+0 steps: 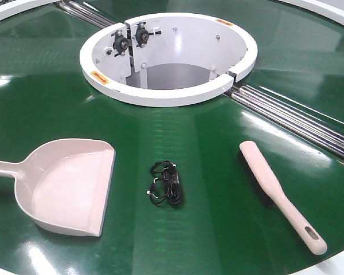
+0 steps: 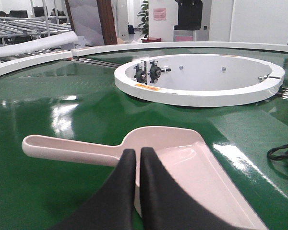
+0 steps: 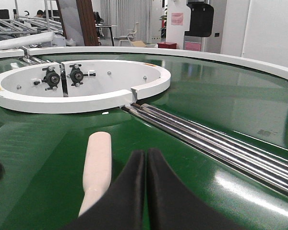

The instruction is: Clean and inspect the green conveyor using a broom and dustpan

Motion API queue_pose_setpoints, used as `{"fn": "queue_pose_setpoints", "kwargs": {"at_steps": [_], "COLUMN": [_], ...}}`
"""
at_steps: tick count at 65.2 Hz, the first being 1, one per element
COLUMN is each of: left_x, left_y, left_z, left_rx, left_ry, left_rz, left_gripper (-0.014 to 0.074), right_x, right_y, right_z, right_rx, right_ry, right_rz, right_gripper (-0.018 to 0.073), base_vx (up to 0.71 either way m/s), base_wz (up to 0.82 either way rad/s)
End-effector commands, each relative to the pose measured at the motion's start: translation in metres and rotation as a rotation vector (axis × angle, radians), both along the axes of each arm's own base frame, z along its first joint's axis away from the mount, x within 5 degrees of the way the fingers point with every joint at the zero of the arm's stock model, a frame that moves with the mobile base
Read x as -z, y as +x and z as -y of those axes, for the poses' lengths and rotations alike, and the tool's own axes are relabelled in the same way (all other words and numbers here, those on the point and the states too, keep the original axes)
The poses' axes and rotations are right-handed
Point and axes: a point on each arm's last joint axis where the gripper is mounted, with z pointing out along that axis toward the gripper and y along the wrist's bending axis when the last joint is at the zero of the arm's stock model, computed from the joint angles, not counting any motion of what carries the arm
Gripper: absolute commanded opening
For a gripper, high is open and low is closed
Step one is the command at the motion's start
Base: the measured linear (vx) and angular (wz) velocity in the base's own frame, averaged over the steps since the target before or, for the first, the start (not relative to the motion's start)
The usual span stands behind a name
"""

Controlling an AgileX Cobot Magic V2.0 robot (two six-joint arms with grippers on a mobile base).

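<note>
The green conveyor (image 1: 206,143) fills the front view, with its white ring hub (image 1: 169,57) at the top and silver rails (image 1: 298,117) running off to the right. On the left lies the beige dustpan (image 1: 69,189), handle pointing left. The broom (image 1: 278,192) lies at the right, handle toward the front edge. Neither gripper shows in the front view. In the left wrist view my left gripper (image 2: 138,152) is shut and empty, above the dustpan (image 2: 182,153) where handle meets scoop. My right gripper (image 3: 146,152) is shut and empty, just right of the broom (image 3: 97,165).
A small tangle of black cable (image 1: 166,183) lies on the belt between dustpan and broom. The hub holds black bearing mounts (image 1: 131,39) on a white plate. The conveyor's white outer rim (image 1: 327,14) curves along the far side. Roller racks (image 2: 24,26) stand beyond.
</note>
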Motion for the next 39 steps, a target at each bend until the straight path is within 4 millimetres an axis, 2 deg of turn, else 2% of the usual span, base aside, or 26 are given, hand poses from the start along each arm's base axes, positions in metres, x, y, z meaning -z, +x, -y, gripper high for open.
{"fn": "queue_pose_setpoints", "kwargs": {"at_steps": [1,39], "left_x": [-0.0038,-0.0038], "left_y": [-0.0006,-0.0006], "left_z": [-0.0001,-0.0001], "left_rx": [0.000,0.000], "left_ry": [-0.018,-0.018], "left_rz": [0.072,0.072], "left_gripper": [-0.0006,-0.0006], "right_x": [-0.0062,-0.0062], "right_y": [-0.0008,-0.0008], "right_z": [-0.0006,-0.0006], "right_rx": [-0.008,-0.008], "right_ry": [0.001,0.001], "right_rz": [0.081,0.081], "right_gripper": [-0.0008,-0.0008], "base_vx": [0.00,0.00], "base_wz": [0.00,0.00]}}
